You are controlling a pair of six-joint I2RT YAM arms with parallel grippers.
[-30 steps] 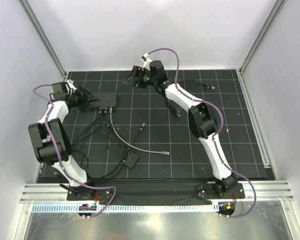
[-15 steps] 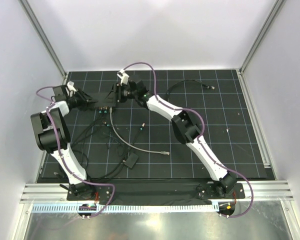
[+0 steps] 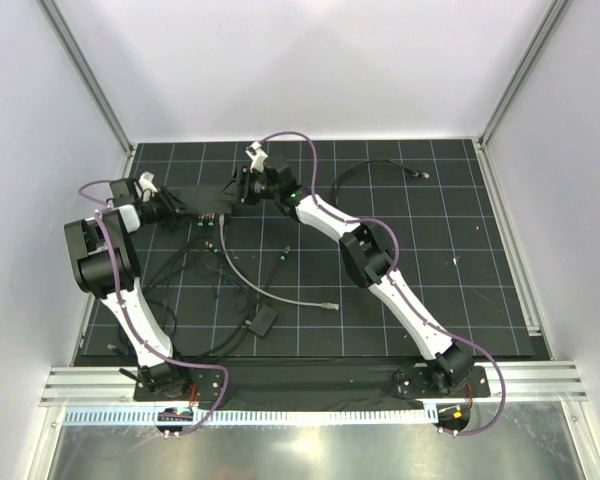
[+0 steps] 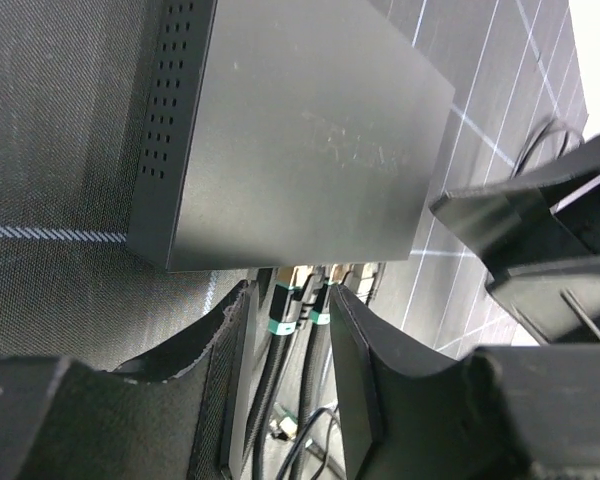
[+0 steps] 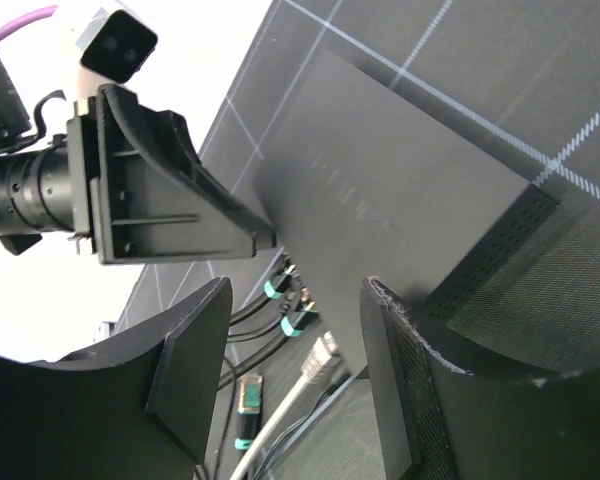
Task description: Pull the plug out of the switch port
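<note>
The left arm (image 3: pixel 105 265) folds up from its base at the near edge, elbow raised and wrist low. Its left fingers (image 4: pixel 225 380) are spread and hold nothing, and I see them lined up with two green-banded plugs (image 4: pixel 280 305). The right arm (image 3: pixel 380 265) stretches diagonally across the surface (image 3: pixel 460 300). The right fingers (image 5: pixel 190 360) are likewise parted and empty.

Nearest lies a small black block (image 3: pixel 263 321), then a grey cable (image 3: pixel 310 301) and black leads (image 3: pixel 180 262). Beyond them, far left, the switch (image 3: pixel 208 197) sits between both sets of fingers, with the plugs seated in its near edge.
</note>
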